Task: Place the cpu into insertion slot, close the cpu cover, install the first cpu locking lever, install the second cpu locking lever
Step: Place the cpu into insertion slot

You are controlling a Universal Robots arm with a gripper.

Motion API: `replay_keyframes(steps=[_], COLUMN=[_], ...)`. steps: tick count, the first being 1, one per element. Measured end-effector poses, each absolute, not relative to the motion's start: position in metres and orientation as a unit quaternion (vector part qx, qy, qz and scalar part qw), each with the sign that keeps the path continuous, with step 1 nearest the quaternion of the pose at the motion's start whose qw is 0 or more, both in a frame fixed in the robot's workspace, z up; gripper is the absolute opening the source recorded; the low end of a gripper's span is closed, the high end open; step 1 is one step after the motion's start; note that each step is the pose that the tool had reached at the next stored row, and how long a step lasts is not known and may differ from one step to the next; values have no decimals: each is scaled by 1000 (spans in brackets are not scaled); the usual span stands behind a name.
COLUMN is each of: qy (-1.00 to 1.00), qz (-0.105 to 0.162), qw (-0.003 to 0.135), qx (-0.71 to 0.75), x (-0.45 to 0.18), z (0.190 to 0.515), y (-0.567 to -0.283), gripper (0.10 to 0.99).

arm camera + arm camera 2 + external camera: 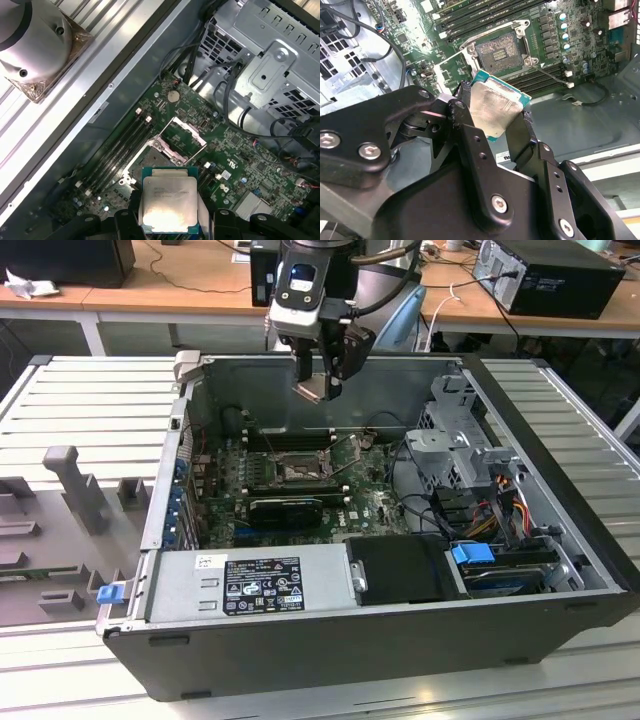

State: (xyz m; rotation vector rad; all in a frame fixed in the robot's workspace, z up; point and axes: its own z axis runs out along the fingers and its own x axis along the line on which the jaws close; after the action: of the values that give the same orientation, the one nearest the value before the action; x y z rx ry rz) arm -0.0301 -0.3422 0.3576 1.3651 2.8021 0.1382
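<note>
– Silver-grey metal between black fingers (465, 122): is that the cpu (492, 107), and how much of it is hidden?
– It is. One gripper (495, 120) is clamped on it, a finger on each of two opposite edges, above the green motherboard (372, 502) of an open computer case (400, 640). In the second wrist view the two fingers cover the chip's flanks. In the first wrist view none of its edges runs out of the picture.
– And the insertion slot (162, 150)?
– It is bare and lies under the chip, well apart from it. In the first wrist view the cpu hides one corner of it. The cpu cover (195, 137) stands raised beside it, with board showing through its window. The thin rods by the socket show clearly in the second wrist view.
– The tally?
– One chip, one socket, one cover and two fingers. On the board sit one round coin battery (173, 96) and a bank of long black memory slots (117, 150), their number hard to make out. In the exterior view the case holds one metal drive cage (455, 430) and one grey power supply (250, 585). Two blue tabs show there, one at the case's corner (110, 592) and one by the drives (472, 553).
</note>
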Motion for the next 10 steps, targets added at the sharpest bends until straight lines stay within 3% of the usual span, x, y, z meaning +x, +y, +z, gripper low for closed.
replay_keyframes(steps=[10], qy=[881], qz=[44], qw=[12], qx=[471], x=[-30], z=[357], y=[-342], gripper=[525])
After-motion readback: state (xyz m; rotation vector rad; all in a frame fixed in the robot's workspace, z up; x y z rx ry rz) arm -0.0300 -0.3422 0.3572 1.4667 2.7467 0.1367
